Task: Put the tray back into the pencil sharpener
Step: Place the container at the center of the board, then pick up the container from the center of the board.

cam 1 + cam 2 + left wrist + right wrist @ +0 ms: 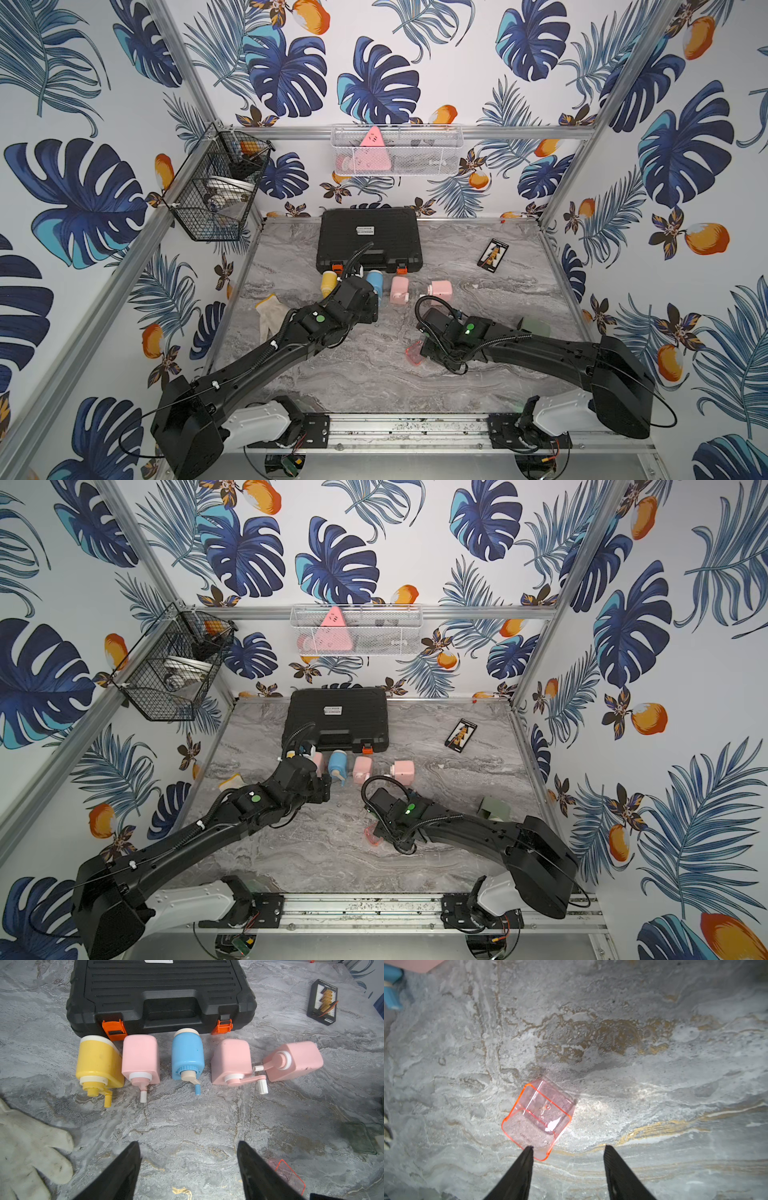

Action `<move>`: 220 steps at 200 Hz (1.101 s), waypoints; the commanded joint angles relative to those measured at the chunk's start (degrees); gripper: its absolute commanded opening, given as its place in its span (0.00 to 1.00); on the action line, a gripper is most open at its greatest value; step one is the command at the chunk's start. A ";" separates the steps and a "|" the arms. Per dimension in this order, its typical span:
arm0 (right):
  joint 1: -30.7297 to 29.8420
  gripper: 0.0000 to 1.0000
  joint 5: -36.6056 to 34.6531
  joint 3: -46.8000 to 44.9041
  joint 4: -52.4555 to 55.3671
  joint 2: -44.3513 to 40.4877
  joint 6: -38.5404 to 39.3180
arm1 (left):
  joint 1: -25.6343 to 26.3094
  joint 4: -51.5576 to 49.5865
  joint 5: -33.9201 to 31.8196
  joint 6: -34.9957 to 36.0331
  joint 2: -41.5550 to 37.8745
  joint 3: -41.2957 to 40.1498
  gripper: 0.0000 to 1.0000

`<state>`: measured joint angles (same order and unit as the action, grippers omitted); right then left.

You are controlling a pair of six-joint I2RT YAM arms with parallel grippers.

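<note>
The fingers [521, 1172] of the nearer right gripper [568, 1147] are held apart, empty. The tray [537, 1118] is seen just ahead of one fingertip, outside the gap, askew

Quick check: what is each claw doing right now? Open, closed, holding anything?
Left claw: open, holding nothing.
Right claw: open, holding nothing; the pink tray lies by one fingertip, not gripped.

"What's lying on the worktop [374, 386]?"

"On my feed, a black case [370, 237] sits upper centre. A row of five pencil sharpeners [187, 1057] lies just below it, and a white glove [270, 316] lies left of centre."

"Anything else?"

"I see a pink clear tray [413, 353] at centre, a greenish tray [536, 326] to its right and a small black card [493, 254] upper right."
</note>
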<state>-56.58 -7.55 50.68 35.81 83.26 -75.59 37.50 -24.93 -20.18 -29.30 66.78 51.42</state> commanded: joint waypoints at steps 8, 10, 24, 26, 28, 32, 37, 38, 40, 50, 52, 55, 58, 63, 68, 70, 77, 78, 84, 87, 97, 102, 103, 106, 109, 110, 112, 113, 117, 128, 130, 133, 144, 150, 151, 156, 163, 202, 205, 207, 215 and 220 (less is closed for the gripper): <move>-0.11 0.53 1.44 0.43 -1.92 2.43 -6.01 | -0.05 1.29 -1.38 -1.44 -1.24 -0.66 0.76; -0.11 0.52 1.61 0.47 -2.09 2.65 -6.05 | -0.05 1.29 -1.42 -1.43 -1.36 -0.67 0.76; -0.11 0.49 2.41 0.87 -2.97 4.09 -6.15 | -0.04 1.78 -1.29 -1.70 -2.36 -1.51 0.75; -0.11 0.49 2.49 0.90 -3.08 4.32 -6.15 | -0.05 1.87 -1.20 -1.72 -2.43 -1.67 0.75; -0.11 0.48 2.53 1.02 -3.17 4.53 -6.15 | -0.05 2.00 -1.16 -1.77 -2.62 -1.80 0.75; -0.11 0.47 2.56 1.08 -3.41 4.96 -6.19 | 0.00 2.26 -1.12 -1.81 -2.82 -2.09 0.75; -0.12 0.46 2.68 1.17 -3.58 5.48 -6.15 | -0.05 2.41 -0.88 -1.90 -3.16 -2.39 0.75; -0.12 0.46 2.66 1.17 -3.61 5.63 -6.15 | -0.05 2.51 -0.90 -1.94 -3.20 -2.43 0.75; -0.11 0.45 2.64 1.18 -3.68 5.82 -6.15 | -0.03 2.51 -0.80 -1.98 -3.27 -2.56 0.75; -0.11 0.41 2.94 1.27 -4.08 6.65 -6.31 | -0.05 2.56 -0.20 -2.25 -3.50 -2.81 0.75; -0.11 0.41 2.97 1.22 -4.26 6.76 -6.39 | -0.05 2.53 -0.03 -2.32 -3.50 -2.92 0.75; -0.11 0.39 3.03 1.19 -4.50 6.86 -6.41 | -0.05 2.44 0.23 -2.34 -3.50 -2.98 0.75; -0.11 0.39 3.24 1.10 -4.82 7.08 -6.41 | -0.04 2.37 0.37 -2.34 -3.50 -3.11 0.75; -0.12 0.37 3.43 1.09 -5.08 7.44 -6.42 | -0.05 2.28 0.59 -2.41 -3.50 -3.11 0.75; -0.11 0.35 3.74 1.14 -5.14 7.86 -6.35 | -0.05 2.05 0.60 -2.38 -3.50 -3.16 0.74; -0.11 0.34 3.85 1.13 -5.14 8.05 -6.33 | -0.05 1.96 0.59 -2.35 -3.50 -3.19 0.74; -0.11 0.32 3.92 1.42 -4.95 8.46 -6.15 | -0.05 1.74 0.50 -2.21 -3.52 -3.24 0.75; -0.11 0.32 3.93 1.43 -4.91 8.52 -6.19 | -0.05 1.69 0.50 -2.19 -3.51 -3.25 0.74; -0.11 0.30 3.97 1.61 -4.80 8.78 -6.03 | -0.05 1.51 0.34 -2.17 -3.59 -3.24 0.74; -0.11 0.28 3.96 1.63 -4.84 8.82 -5.91 | 0.01 1.42 0.20 -2.09 -3.67 -3.22 0.74; -0.11 0.25 3.96 1.67 -4.56 8.98 -5.85 | -0.05 1.29 0.12 -1.99 -4.00 -3.17 0.75; -0.11 0.22 3.89 1.62 -4.45 8.93 -5.80 | -0.05 1.35 0.00 -1.90 -4.16 -3.20 0.75; -0.11 0.22 3.92 1.62 -4.44 8.93 -5.80 | -0.05 1.32 -0.02 -1.90 -4.18 -3.23 0.74; -0.11 0.21 3.92 1.63 -4.37 8.94 -5.78 | -0.05 1.33 -0.03 -1.81 -4.32 -3.33 0.74; -0.11 0.20 3.96 1.64 -4.28 9.01 -5.76 | -0.05 1.40 -0.07 -1.81 -4.42 -3.34 0.75; -0.11 0.20 3.95 1.63 -4.27 9.02 -5.73 | -0.05 1.39 -0.10 -1.81 -4.44 -3.34 0.75; -0.11 0.19 3.97 1.62 -4.20 8.98 -5.71 | -0.01 1.46 -0.07 -1.75 -4.51 -3.41 0.75; -0.11 0.19 3.96 1.62 -4.14 9.00 -5.71 | -0.03 1.46 -0.09 -1.74 -4.53 -3.42 0.75; -0.11 0.18 3.88 1.62 -4.02 8.98 -5.67 | -0.05 1.54 -0.15 -1.73 -4.59 -3.43 0.75; -0.11 0.16 3.88 1.58 -3.74 9.01 -5.55 | -0.05 1.81 -0.20 -1.59 -4.73 -3.52 0.74; -0.11 0.15 3.86 1.54 -3.69 8.98 -5.58 | -0.03 1.81 -0.21 -1.56 -4.67 -3.52 0.74; -0.11 0.14 3.93 1.47 -3.68 9.02 -5.61 | -0.05 1.81 -0.15 -1.51 -4.65 -3.42 0.74; -0.11 0.12 4.25 1.22 -3.81 8.95 -5.67 | -0.05 1.45 -0.28 -1.30 -4.48 -3.06 0.74; -0.11 0.11 4.25 1.18 -3.73 9.10 -5.62 | -0.05 1.23 -0.36 -1.20 -4.39 -2.86 0.74; -0.11 0.11 4.23 1.18 -3.73 9.10 -5.58 | -0.05 1.22 -0.37 -1.20 -4.38 -2.84 0.74; -0.11 0.11 4.26 1.27 -3.58 9.11 -5.49 | -0.05 1.20 -0.38 -1.11 -4.38 -2.89 0.74; -0.11 0.10 4.21 1.27 -3.47 9.15 -5.32 | -0.05 1.44 -0.47 -1.03 -4.38 -3.03 0.74; -0.11 0.02 4.28 -0.32 -5.51 7.47 -3.03 | -0.05 2.18 -0.90 -0.68 -3.99 -3.02 0.74; -0.11 0.01 4.30 -0.46 -5.76 7.18 -2.53 | -0.05 2.06 -1.04 -0.67 -3.90 -2.80 0.73; -0.11 0.00 4.30 -0.53 -5.86 6.96 -2.21 | -0.05 1.96 -1.10 -0.63 -3.87 -2.74 0.73; -0.11 0.00 4.08 -0.58 -6.03 6.14 -0.66 | -0.05 1.67 -1.37 -0.51 -3.71 -2.32 0.73; -0.11 0.00 3.84 -0.50 -5.72 5.66 0.37 | -0.03 1.56 -1.49 -0.50 -3.68 -2.14 0.73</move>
<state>-56.62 -3.11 50.39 30.68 90.78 -78.59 37.50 -23.83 -19.92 -30.17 62.78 48.10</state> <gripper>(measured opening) 0.057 0.731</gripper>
